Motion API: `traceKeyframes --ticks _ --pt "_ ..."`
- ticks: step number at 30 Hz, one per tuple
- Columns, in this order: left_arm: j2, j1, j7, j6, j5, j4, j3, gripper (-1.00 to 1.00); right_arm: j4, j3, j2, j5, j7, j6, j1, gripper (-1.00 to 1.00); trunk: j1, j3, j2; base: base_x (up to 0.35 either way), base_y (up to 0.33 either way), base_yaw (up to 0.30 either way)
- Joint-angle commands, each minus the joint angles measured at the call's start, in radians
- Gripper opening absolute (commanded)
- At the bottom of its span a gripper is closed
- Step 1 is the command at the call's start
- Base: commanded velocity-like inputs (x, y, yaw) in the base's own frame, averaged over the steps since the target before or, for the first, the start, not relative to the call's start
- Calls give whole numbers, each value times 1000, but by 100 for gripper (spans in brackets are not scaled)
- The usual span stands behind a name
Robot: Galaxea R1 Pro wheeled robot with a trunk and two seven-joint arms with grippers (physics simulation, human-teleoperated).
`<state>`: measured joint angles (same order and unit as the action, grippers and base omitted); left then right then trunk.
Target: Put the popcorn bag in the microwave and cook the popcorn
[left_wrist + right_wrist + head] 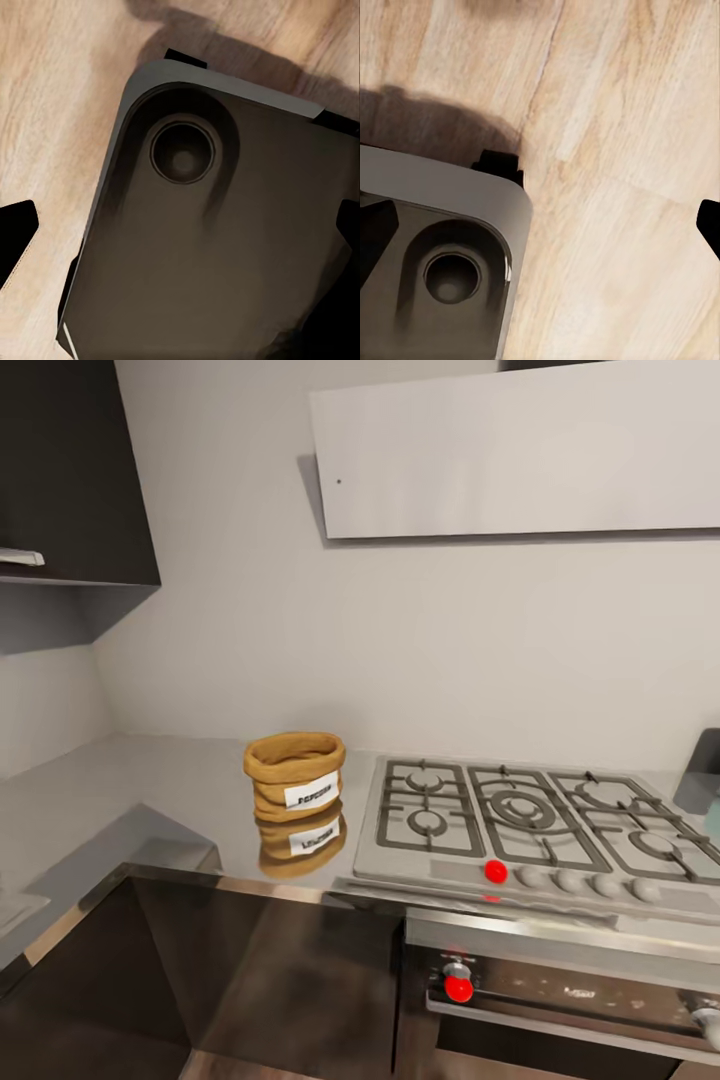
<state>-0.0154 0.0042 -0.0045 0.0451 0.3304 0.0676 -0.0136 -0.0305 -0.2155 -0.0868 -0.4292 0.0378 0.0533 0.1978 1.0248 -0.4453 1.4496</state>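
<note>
standing popcorn bag (294, 775) on countertop (150, 800), just left of hob (530, 820)

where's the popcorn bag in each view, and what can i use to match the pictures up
Head view: the popcorn bag stands upright on the countertop, just left of the gas hob.
Left wrist view: the bag is not in this picture; it shows the robot's base over the wooden floor.
Right wrist view: not in this picture either.
Shared landmark, wrist views alone: the wooden floor.

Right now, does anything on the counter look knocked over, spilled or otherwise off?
Nothing stands out. The popcorn bag stands upright on the glossy countertop, just left of the gas hob, with no kernels spilled around it.
</note>
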Motion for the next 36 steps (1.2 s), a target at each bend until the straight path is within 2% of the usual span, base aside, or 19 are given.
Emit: traceKeyframes --ticks 1,21,29,36 --pt "0 0 -1 1 4 1 -1 100 -3 -8 -1 -7 1 6 1 100 0 -1 0 101 166 0" --pt "0 0 0 1 4 1 0 100 -3 -8 -1 -8 2 5 1 100 0 -1 0 101 123 0" --pt "0 0 3 1 2 3 0 100 -3 -8 -1 -8 2 5 1 100 0 -1 0 44 35 0" --pt "0 0 3 1 1 3 0 100 -3 -8 -1 -8 2 5 1 100 0 -1 0 209 181 0"
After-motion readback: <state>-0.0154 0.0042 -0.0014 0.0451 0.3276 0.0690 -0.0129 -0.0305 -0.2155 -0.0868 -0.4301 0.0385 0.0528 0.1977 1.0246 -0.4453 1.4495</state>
